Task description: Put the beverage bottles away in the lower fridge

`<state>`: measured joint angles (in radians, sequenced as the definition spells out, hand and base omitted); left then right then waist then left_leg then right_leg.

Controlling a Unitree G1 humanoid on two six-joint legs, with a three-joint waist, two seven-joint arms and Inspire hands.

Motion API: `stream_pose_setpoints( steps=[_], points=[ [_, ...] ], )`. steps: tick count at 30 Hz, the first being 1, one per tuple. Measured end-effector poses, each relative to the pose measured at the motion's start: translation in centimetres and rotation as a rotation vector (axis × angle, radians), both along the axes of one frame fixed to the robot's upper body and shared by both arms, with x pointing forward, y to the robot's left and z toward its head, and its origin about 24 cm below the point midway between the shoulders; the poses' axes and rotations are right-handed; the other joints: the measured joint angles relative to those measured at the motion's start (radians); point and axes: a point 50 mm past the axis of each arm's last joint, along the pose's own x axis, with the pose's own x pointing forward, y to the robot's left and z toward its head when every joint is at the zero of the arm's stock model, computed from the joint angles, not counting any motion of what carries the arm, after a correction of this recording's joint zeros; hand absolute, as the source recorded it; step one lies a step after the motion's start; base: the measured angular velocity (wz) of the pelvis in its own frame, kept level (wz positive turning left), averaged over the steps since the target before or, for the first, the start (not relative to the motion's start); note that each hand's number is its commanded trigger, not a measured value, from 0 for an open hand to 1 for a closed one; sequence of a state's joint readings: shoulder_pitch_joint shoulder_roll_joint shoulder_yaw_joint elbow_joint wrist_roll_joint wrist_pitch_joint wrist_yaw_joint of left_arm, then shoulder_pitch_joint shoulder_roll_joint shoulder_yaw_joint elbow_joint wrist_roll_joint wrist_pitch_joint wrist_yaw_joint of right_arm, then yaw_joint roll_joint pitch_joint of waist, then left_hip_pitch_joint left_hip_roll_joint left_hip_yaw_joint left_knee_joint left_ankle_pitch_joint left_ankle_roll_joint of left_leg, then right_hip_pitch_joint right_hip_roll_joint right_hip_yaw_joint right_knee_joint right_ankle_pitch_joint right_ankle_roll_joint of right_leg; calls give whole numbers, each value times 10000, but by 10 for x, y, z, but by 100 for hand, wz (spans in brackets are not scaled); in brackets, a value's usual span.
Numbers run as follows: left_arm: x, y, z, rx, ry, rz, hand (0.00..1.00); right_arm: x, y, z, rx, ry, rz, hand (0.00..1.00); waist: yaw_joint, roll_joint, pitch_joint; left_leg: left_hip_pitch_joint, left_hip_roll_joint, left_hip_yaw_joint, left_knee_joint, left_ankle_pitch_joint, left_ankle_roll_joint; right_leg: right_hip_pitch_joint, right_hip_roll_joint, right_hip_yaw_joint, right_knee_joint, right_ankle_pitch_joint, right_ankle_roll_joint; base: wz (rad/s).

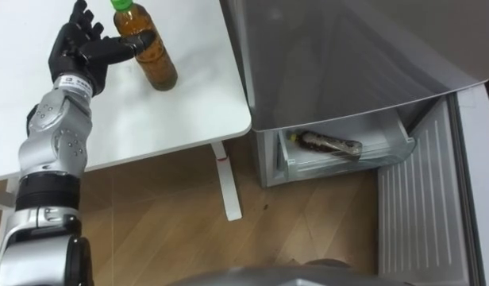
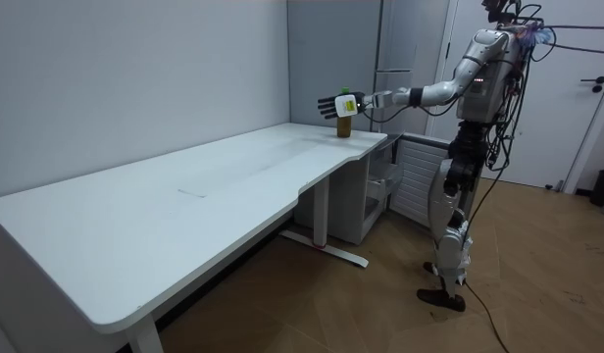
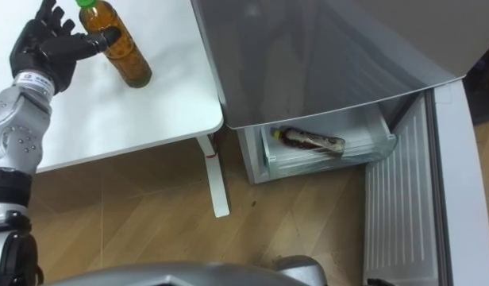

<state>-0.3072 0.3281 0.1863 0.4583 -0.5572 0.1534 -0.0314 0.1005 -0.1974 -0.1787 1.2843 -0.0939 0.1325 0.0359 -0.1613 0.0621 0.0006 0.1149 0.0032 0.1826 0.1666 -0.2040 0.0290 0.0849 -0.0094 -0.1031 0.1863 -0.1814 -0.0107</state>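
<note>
Left eye view: we count two drinks, an upright bottle (image 1: 155, 59) on the bench (image 1: 165, 119) touched by our spread-fingered left hand (image 1: 79, 54), and a lying bottle (image 1: 330, 144) in the fridge drawer (image 1: 352, 163).

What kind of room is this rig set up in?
Probably a test room or office dressed as a kitchen corner, not a real kitchen: a long white desk, a grey fridge with its lower drawer pulled open and one bottle lying in it, bare walls, wood-look floor.
</note>
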Motion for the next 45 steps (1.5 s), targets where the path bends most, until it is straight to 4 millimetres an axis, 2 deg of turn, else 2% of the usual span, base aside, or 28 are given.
stream_pose_setpoints(
  steps=[16,21,35,36,37,38,39,45],
  points=[
    [1,-2,0,-85,51,-278,0,1,-1,0,-67,107,325,0,-218,113,52,-20,6,79,-24,-2,-3,-49,39,144,1,0,0,0],
    [2,-3,0,-136,24,-500,0,0,-1,0,-55,227,269,0,-272,200,5,-151,8,97,-7,-3,-7,-190,44,164,24,3,-6,0],
    [3,-6,-3,-302,237,-936,0,1,-1,0,14,222,341,0,-261,171,26,-156,0,123,11,-3,-7,-185,30,173,-3,3,-6,0],
    [3,-6,-3,-311,251,-958,12,1,-1,0,13,223,328,0,-267,170,27,-156,0,123,12,-3,-7,-181,28,170,-4,3,-6,0],
    [3,-6,-4,-317,263,-971,57,1,-1,0,11,233,324,0,-269,169,27,-156,0,123,12,-3,-7,-180,28,169,-4,3,-6,0],
    [3,-6,-4,-331,286,-999,73,0,-1,0,13,295,303,0,-270,169,27,-156,0,123,12,-3,-7,-180,28,169,-4,3,-6,0],
    [2,-6,-4,-354,329,-1042,100,0,-1,0,11,330,299,0,-269,169,27,-156,1,123,12,-3,-7,-179,28,170,-4,3,-6,0],
    [2,-7,-5,-391,407,-1157,100,-1,-1,0,14,411,290,0,-265,167,28,-157,2,124,15,-3,-7,-181,24,170,-2,3,-6,0]
  ],
)
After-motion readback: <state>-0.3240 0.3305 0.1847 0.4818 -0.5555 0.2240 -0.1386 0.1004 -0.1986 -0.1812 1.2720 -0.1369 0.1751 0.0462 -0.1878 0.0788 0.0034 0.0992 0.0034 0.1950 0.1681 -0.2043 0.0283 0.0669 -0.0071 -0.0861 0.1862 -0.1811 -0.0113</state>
